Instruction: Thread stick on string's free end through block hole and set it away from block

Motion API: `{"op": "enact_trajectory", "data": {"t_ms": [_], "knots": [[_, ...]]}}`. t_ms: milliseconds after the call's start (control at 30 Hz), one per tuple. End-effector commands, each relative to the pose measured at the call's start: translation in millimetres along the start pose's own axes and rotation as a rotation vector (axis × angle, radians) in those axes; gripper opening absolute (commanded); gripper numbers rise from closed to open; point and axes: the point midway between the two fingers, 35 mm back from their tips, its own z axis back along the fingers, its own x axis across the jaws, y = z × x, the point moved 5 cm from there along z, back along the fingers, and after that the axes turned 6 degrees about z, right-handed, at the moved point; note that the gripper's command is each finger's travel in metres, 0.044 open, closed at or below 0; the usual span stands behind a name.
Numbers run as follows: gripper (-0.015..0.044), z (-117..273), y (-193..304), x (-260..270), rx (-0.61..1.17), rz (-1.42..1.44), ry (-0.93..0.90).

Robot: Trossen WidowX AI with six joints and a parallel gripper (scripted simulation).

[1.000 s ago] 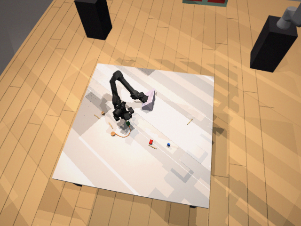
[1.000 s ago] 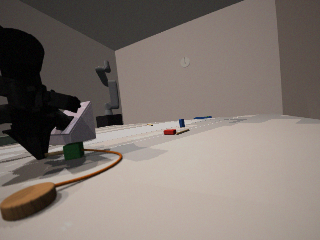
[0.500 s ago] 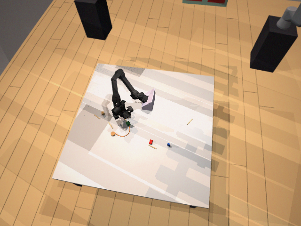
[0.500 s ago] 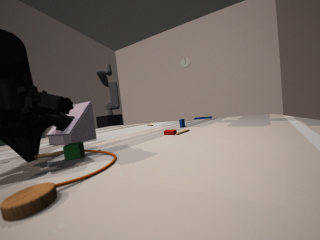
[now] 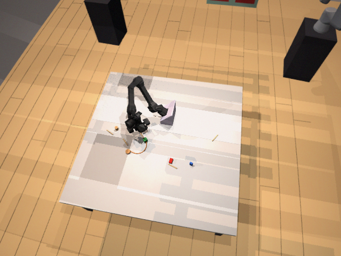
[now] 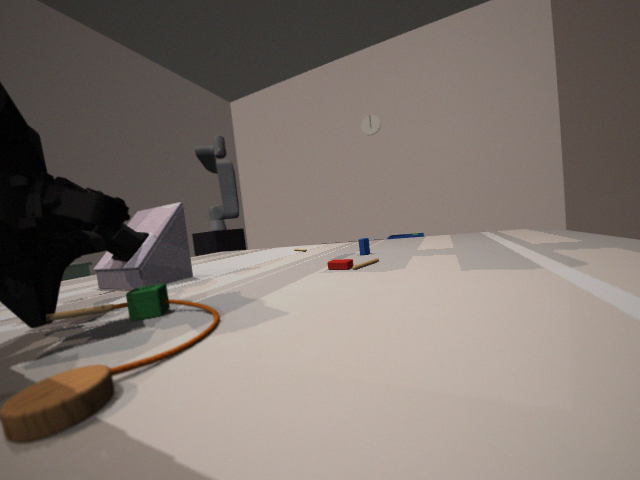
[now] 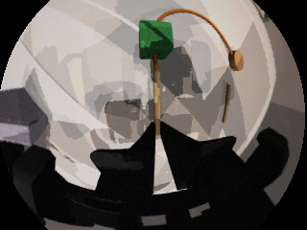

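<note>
The green block (image 5: 145, 140) (image 6: 147, 303) (image 7: 155, 40) sits slightly askew; whether its base is fully flat is unclear. My gripper (image 5: 141, 129) (image 6: 43, 321) (image 7: 156, 125) is shut on the wooden stick (image 6: 80, 312) (image 7: 157, 98), holding its end low over the table. The stick is wholly outside the block, on my side, pointing back towards it. The orange string (image 5: 137, 153) (image 6: 211, 325) (image 7: 203, 18) runs from the stick into the block, out at the far side, and curves round to the round wooden button (image 5: 127, 151) (image 6: 59, 403) (image 7: 237, 60).
A lilac wedge (image 5: 167, 119) (image 6: 165, 258) stands beside the arm. A loose stick (image 5: 125, 142) (image 7: 226, 103) lies near the button. A red brick (image 5: 171, 160) (image 6: 340, 264), a blue brick (image 5: 191, 163) (image 6: 363, 246) and other loose sticks lie farther off.
</note>
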Motion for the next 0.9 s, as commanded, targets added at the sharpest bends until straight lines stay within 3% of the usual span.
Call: {"op": "enact_trajectory", "data": {"t_ms": [0,867], "knots": [[0.0,-0.6,5.6,3.6,0.0,0.01,-0.002],[0.0,-8.6,33.7,-1.4,-0.008,-0.008,-0.082]]}}
